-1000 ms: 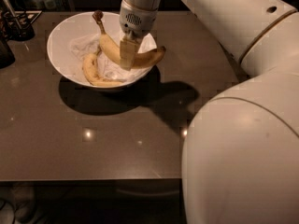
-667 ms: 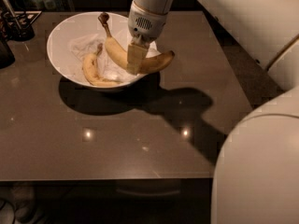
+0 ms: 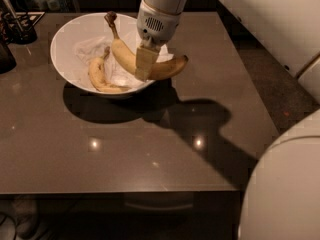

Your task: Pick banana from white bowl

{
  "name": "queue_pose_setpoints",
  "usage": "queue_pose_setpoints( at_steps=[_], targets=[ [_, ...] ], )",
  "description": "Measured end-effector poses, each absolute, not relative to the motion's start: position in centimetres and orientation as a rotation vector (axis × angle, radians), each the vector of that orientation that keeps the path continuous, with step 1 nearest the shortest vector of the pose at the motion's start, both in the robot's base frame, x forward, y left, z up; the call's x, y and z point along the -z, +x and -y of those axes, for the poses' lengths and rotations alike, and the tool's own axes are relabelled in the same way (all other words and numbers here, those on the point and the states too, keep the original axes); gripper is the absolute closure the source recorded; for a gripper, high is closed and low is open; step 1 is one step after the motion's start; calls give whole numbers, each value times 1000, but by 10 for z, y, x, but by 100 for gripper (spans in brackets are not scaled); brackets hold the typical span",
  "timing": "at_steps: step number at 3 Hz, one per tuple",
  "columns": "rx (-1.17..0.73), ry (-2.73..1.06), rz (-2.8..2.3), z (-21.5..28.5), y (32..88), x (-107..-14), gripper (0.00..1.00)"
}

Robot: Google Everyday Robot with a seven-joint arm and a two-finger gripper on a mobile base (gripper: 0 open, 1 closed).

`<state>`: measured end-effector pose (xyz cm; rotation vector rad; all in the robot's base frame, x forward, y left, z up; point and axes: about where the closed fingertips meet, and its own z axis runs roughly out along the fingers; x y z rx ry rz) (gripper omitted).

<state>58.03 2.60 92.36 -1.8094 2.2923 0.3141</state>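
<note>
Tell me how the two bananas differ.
The long banana is clamped in the tool, held over the white bowl's right rim; the short banana lies inside the bowl. The long banana has a slender stem with a dark knob; the short banana's stem is stubby. Both are yellow and curved.

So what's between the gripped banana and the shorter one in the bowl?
Camera view: only crumpled white material lying in the white bowl separates the banana, held by the gripper over the bowl, from the shorter banana.
</note>
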Motion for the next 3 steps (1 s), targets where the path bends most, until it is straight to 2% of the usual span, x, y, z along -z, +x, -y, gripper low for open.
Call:
queue_pose_setpoints(
  at_steps=[3],
  targets=[
    [-411,-1641,-2443,4,499,-926,100]
  ],
)
